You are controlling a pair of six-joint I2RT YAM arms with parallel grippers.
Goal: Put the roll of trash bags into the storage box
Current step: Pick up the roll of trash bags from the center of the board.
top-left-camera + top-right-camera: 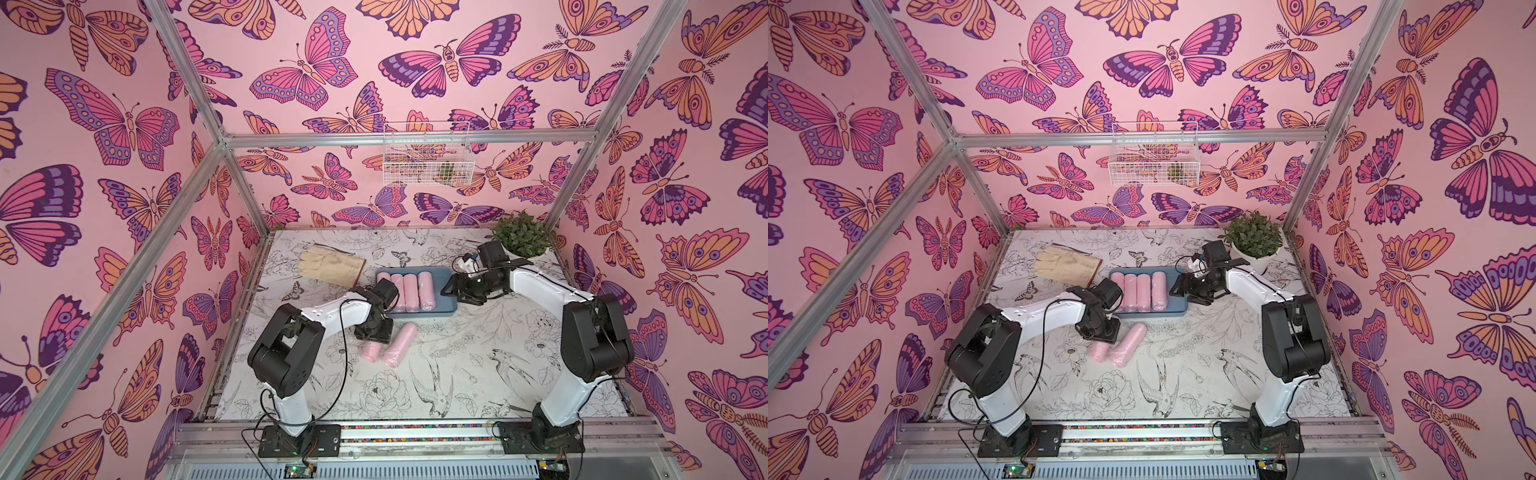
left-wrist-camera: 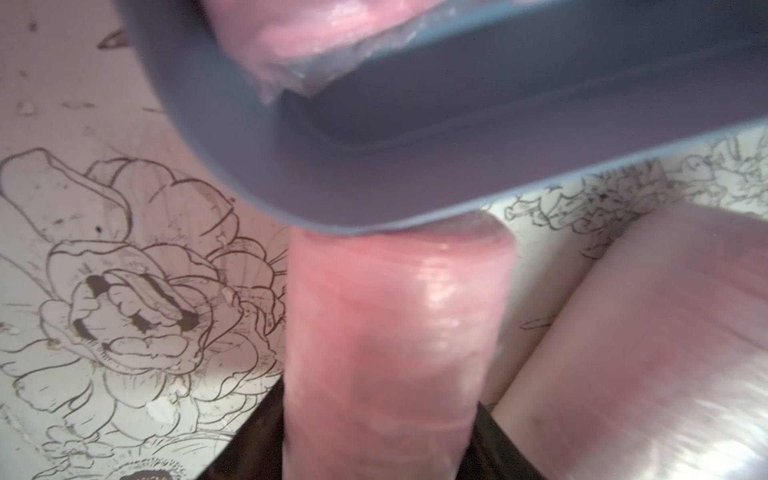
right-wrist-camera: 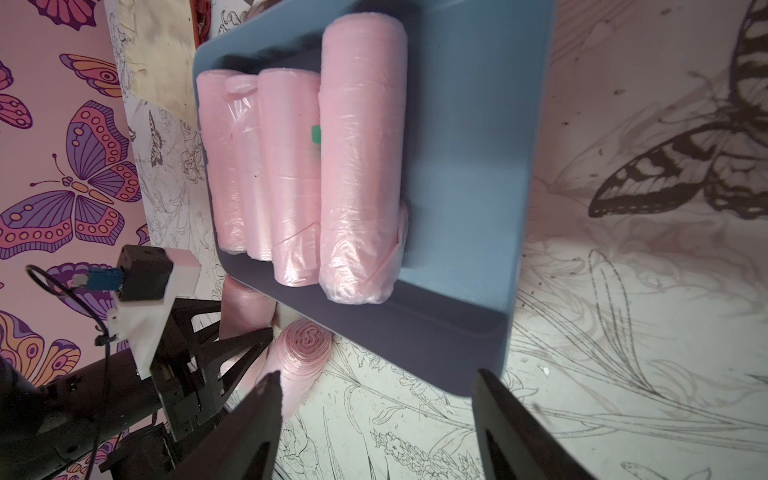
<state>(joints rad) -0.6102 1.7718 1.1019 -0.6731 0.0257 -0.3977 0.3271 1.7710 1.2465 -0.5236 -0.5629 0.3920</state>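
Just in front of the storage box (image 1: pixel 441 275), on the table (image 1: pixel 478 374), lies the roll of trash bags (image 1: pixel 370 353), pink, w/ the left gripper (image 1: pixel 372 338) down over it. Left wrist view: the roll (image 2: pixel 395 332) runs btwn the black fingers (image 2: pixel 498 453), which press on both its sides, so the jaws are closed on it. Its far end sits right by the box's front wall (image 2: pixel 374 187); can't tell if they touch. A 2nd loose roll (image 1: pixel 400 345) lies just beside it, angled. Four more rolls (image 1: pixel 409 293) lie side by side in the box's left part; its right part is bare. Right gripper (image 1: pixel 448 289) hangs at the box's right end, jaws wide, holding nothing; wrist view has the box corner (image 3: pixel 478 374) just ahead of its fingertips.
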